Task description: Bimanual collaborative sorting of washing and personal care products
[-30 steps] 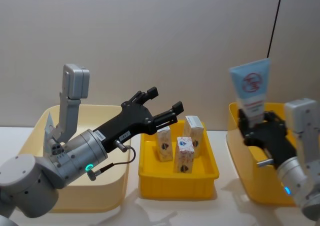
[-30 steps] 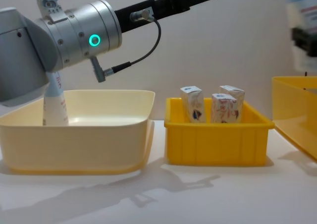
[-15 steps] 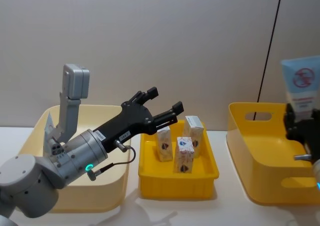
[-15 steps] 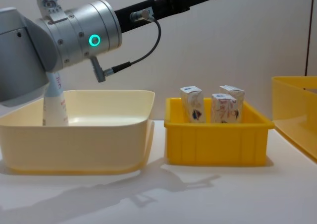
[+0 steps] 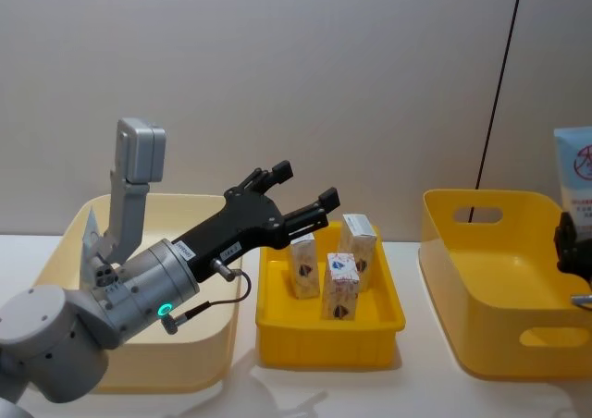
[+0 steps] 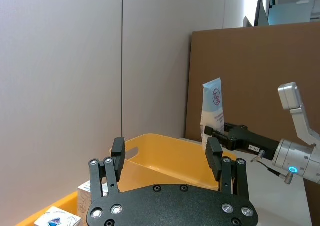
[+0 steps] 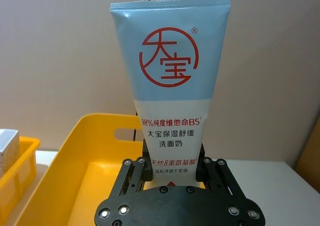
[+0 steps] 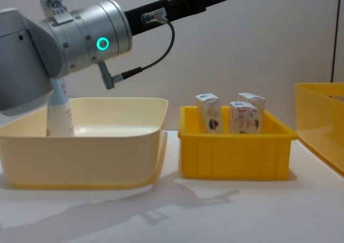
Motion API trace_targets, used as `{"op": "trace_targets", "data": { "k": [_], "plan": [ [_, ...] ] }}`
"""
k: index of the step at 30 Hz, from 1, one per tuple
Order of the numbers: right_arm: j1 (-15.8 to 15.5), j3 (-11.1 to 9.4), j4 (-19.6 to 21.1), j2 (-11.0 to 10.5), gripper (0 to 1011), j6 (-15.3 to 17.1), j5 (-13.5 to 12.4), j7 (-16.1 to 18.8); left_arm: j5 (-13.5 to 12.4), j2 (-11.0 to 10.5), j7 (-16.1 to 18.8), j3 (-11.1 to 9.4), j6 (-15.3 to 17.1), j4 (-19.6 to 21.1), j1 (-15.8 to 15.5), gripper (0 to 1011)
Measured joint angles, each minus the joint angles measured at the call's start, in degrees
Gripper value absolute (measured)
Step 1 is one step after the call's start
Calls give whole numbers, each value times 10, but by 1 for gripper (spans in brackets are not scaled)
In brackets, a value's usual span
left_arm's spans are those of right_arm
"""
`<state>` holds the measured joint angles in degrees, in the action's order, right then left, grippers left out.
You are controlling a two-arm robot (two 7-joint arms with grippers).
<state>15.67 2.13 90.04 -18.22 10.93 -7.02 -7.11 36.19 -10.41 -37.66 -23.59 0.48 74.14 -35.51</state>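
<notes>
A pale-blue-and-white tube (image 7: 170, 86) with red lettering stands upright in my right gripper (image 7: 172, 158), which is shut on its lower end. This tube (image 5: 575, 179) and the right gripper (image 5: 573, 244) sit at the far right, beside the large yellow basket (image 5: 481, 298). Three small white cartons (image 5: 339, 285) stand in the small yellow bin (image 5: 324, 344). My left gripper (image 5: 303, 185) hangs open above that bin's back left, with nothing in it. Another tube (image 8: 59, 111) leans in the cream basin (image 8: 86, 146).
The cream basin (image 5: 208, 344), small yellow bin (image 8: 236, 154) and large yellow basket (image 8: 322, 127) stand in a row from left to right on the white table. A grey wall rises close behind. Bare table lies in front of the containers.
My right gripper has carried the tube to the right, from above the large yellow basket to the edge of the head view. The left arm has not moved.
</notes>
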Motion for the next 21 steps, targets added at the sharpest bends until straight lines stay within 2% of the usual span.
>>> {"op": "trace_targets", "data": {
  "k": [4,13,20,21],
  "plan": [
    [2,-3,-1,2,444,22,-3,2,0,0,0,0,0,0,0,1003],
    [9,-2,-12,7,444,45,-3,6,0,0,0,0,0,0,0,1003],
    [12,-2,-18,10,608,54,-3,8,0,0,0,0,0,0,0,1003],
    [13,-2,-19,11,672,56,-3,8,0,0,0,0,0,0,0,1003]
  ]
}}
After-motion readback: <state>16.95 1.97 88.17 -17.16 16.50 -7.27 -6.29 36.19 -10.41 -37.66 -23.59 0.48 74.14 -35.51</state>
